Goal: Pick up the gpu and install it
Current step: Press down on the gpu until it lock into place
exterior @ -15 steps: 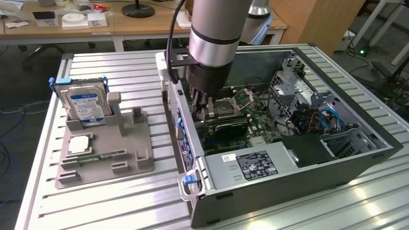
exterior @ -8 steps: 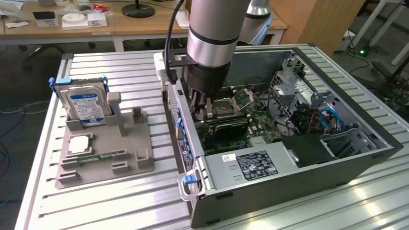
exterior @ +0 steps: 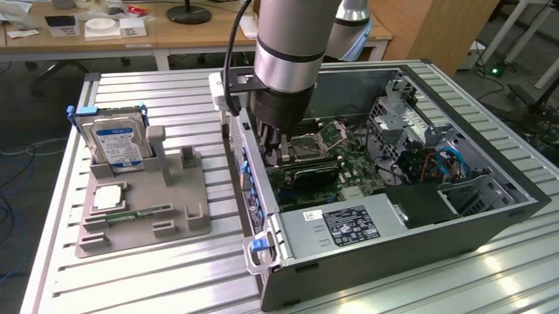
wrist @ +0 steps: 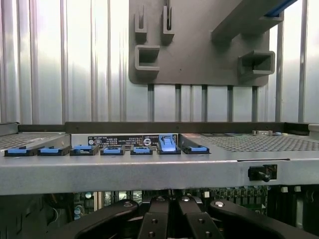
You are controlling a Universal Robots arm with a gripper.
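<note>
Gripper (exterior: pixel 277 152) closed inside computer case (exterior: pixel 489 216); over motherboard (exterior: pixel 349 171).

The open computer case (exterior: pixel 454 196) lies on its side on the slatted table (exterior: pixel 131 275), its upper face uncovered, so the inside is reachable from above. The arm's gripper (exterior: pixel 272 147) is down inside near the case's rear wall (exterior: pixel 245 163), close over the motherboard (exterior: pixel 328 167). The power supply (exterior: pixel 345 226) blocks the near end, and the drive cage (exterior: pixel 410 124) with its tangled cables (exterior: pixel 446 163) crowds the exterior view's right. Outside, bare table lies between the case and the grey parts holder (exterior: pixel 144 209), where an upright hard drive (exterior: pixel 118 144) stands.
</note>
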